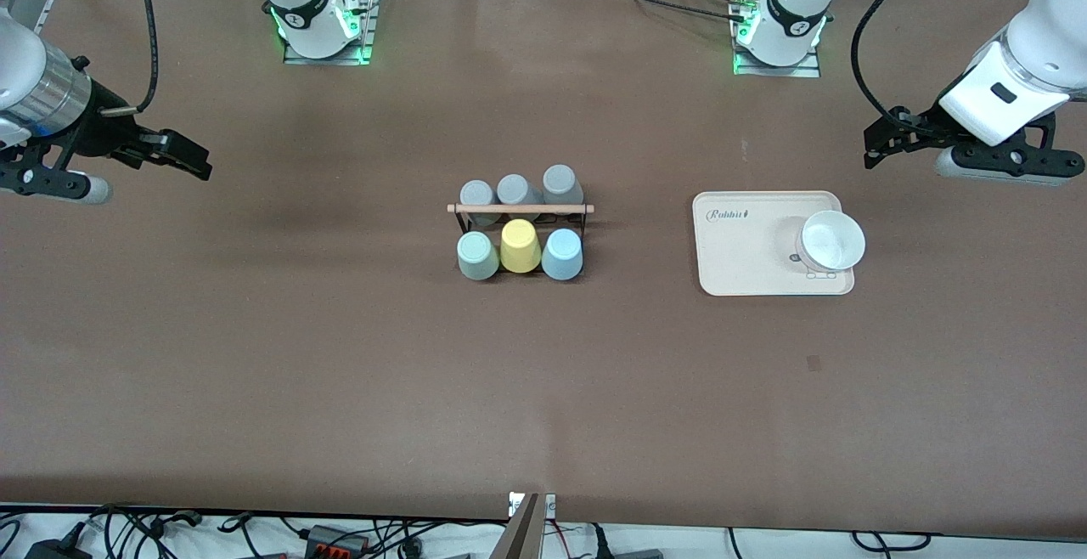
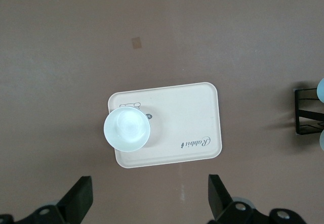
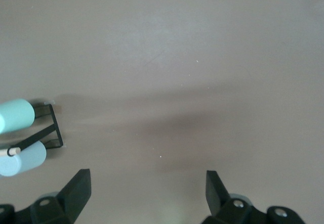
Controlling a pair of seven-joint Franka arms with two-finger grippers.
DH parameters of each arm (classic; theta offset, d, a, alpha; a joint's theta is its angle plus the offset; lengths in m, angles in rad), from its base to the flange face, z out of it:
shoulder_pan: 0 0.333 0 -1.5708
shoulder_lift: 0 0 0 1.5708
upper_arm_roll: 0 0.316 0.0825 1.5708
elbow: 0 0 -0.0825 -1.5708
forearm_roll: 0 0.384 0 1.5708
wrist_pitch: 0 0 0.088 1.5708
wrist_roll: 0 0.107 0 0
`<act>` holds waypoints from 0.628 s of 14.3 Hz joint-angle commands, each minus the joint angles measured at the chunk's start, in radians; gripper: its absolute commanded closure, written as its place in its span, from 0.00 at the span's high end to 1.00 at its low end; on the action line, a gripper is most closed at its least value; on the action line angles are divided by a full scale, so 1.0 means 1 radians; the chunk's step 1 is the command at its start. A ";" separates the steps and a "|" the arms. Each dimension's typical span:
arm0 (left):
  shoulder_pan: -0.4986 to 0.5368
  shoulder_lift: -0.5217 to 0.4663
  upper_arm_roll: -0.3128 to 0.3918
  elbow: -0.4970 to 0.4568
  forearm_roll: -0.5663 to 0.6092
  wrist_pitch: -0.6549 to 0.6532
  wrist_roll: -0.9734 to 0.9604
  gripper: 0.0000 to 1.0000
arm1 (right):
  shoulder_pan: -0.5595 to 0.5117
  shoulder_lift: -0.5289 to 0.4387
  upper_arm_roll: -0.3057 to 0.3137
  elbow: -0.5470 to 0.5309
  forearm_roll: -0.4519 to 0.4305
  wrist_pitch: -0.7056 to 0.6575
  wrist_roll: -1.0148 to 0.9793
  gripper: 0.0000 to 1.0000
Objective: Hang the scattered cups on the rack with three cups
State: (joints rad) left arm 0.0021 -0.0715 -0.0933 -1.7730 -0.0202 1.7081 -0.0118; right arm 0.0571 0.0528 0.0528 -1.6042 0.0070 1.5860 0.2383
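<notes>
The black wire rack [image 1: 520, 208] with its wooden rod stands mid-table. On it, in the row nearer the front camera, sit a mint-green cup [image 1: 477, 255], a yellow cup [image 1: 520, 245] and a light blue cup [image 1: 562, 254]. Three grey cups [image 1: 515, 191] fill the farther row. My left gripper [image 1: 879, 144] [image 2: 149, 183] hangs open over bare table at the left arm's end, beside the beige tray [image 2: 187, 113]. Over bare table at the right arm's end, my right gripper [image 1: 194, 160] [image 3: 147, 176] is open and holds nothing. The right wrist view catches the rack's end [image 3: 50, 128] and the mint-green cup [image 3: 16, 115].
A beige tray [image 1: 747, 253] lies between the rack and the left arm's end of the table. A white cup [image 1: 833, 240] [image 2: 127, 129] stands upright on it, mouth up. Brown table surface stretches round the rack. Cables run along the table's front edge.
</notes>
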 commanded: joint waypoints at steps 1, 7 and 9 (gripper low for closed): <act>0.004 0.010 -0.002 0.026 -0.001 -0.016 0.006 1.00 | -0.010 -0.024 0.013 -0.025 -0.015 -0.001 -0.120 1.00; 0.004 0.010 -0.002 0.026 -0.001 -0.016 0.006 1.00 | -0.026 -0.007 0.004 0.012 -0.009 -0.009 -0.117 1.00; 0.004 0.010 -0.002 0.026 -0.001 -0.016 0.006 1.00 | -0.031 -0.010 0.004 0.004 -0.006 0.000 -0.116 1.00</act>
State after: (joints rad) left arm 0.0021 -0.0715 -0.0933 -1.7730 -0.0202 1.7081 -0.0118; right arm 0.0397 0.0528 0.0509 -1.6009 0.0012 1.5874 0.1404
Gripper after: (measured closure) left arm 0.000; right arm 0.000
